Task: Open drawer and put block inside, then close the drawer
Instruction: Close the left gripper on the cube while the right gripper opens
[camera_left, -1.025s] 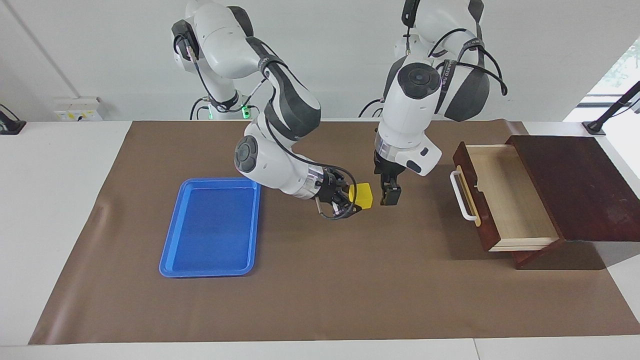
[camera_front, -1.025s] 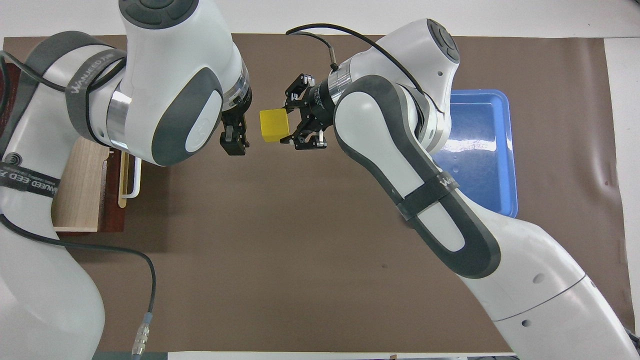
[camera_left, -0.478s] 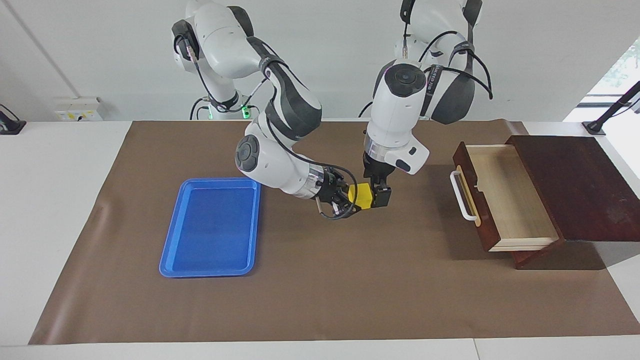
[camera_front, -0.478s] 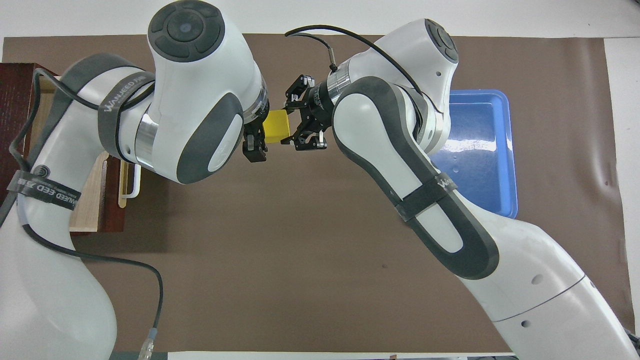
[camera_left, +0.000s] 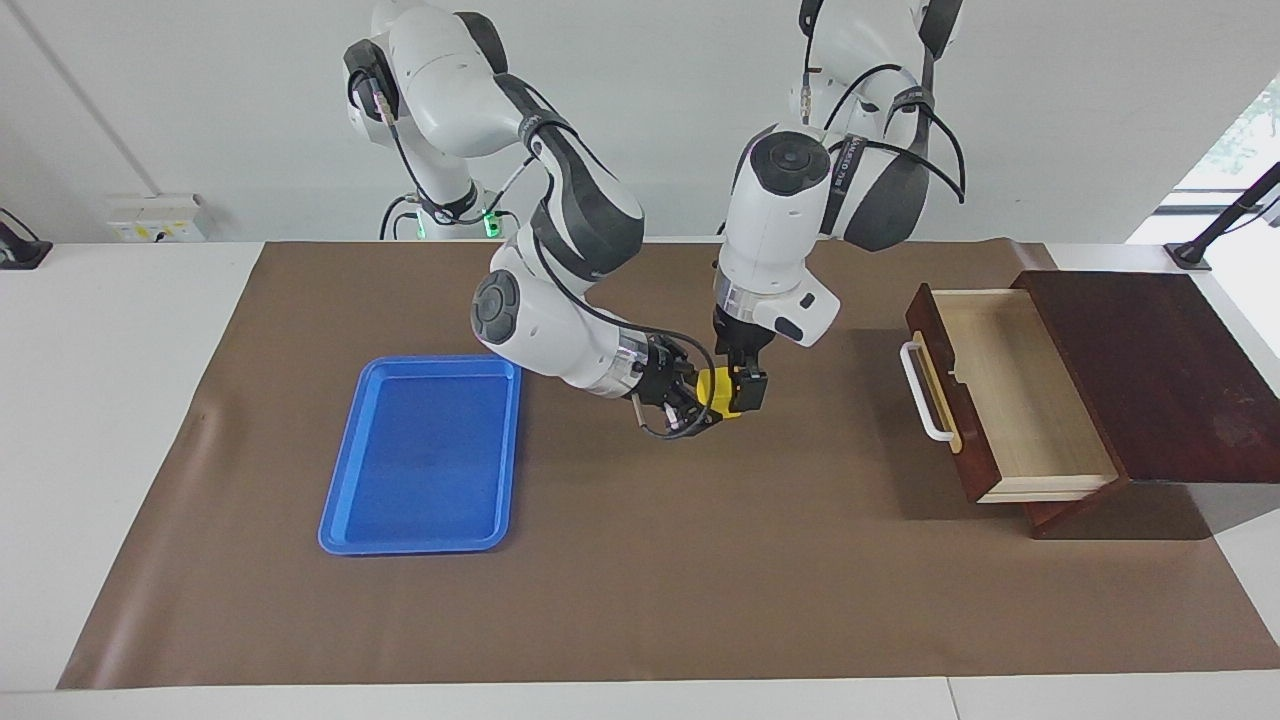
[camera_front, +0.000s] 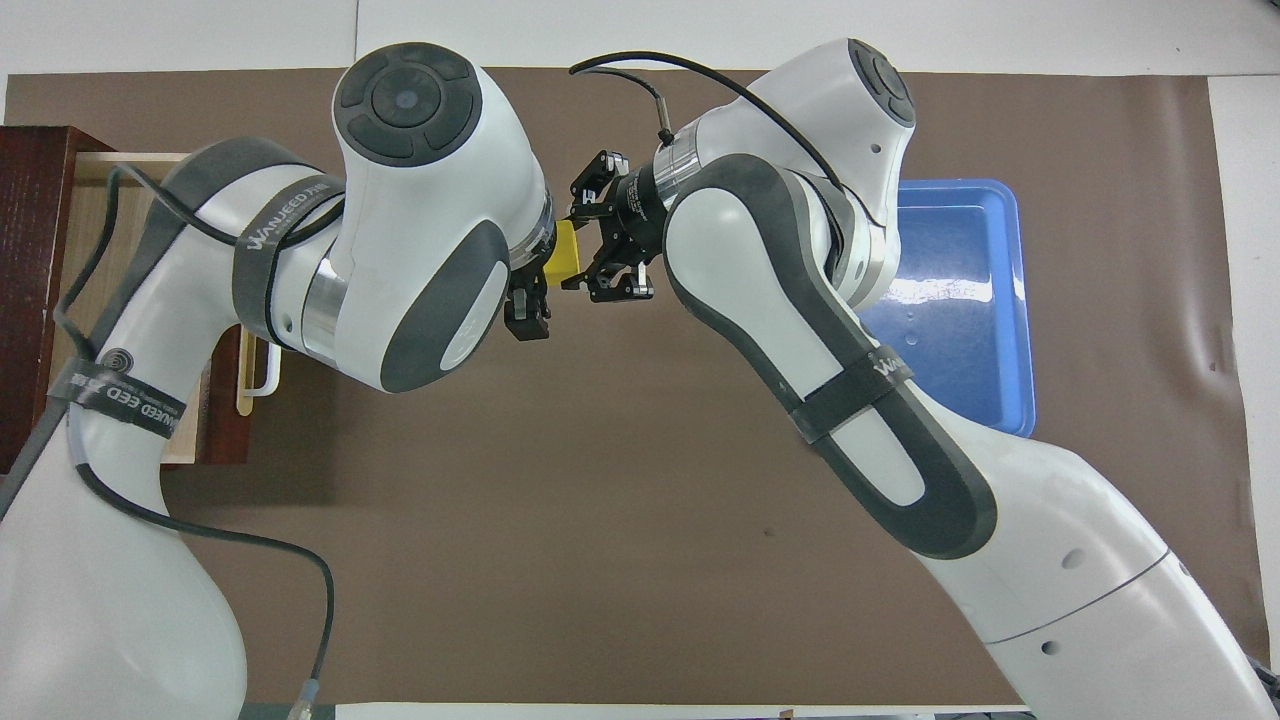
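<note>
The blue tray (camera_left: 420, 455) lies flat on the brown mat (camera_left: 640, 580) that covers the table (camera_left: 120, 400), toward the right arm's end. The right arm comes in from its base at that end, bends low and turns its wrist sideways, so the right hand (camera_left: 697, 405) slants down toward the left arm's end, over the bare mat in the middle of the table. It is closed on the block (camera_left: 716, 385), which it grips clear of the mat between the tray and the drawer (camera_left: 1020, 400). The left arm reaches down from above, and the left hand (camera_left: 750, 388) hangs pointing straight down, right at the block's free face and touching or all but touching it. Whether this hand is open or has closed on the block I cannot tell; in the overhead view the left wrist covers most of the block (camera_front: 563, 262), with only a yellow strip showing beside the right hand (camera_front: 585, 265). The drawer stands pulled well out of its dark box (camera_left: 1150, 370) at the left arm's end of the table, its pale wood inside bare and its white handle (camera_left: 918, 395) facing the hands, well apart from them.
</note>
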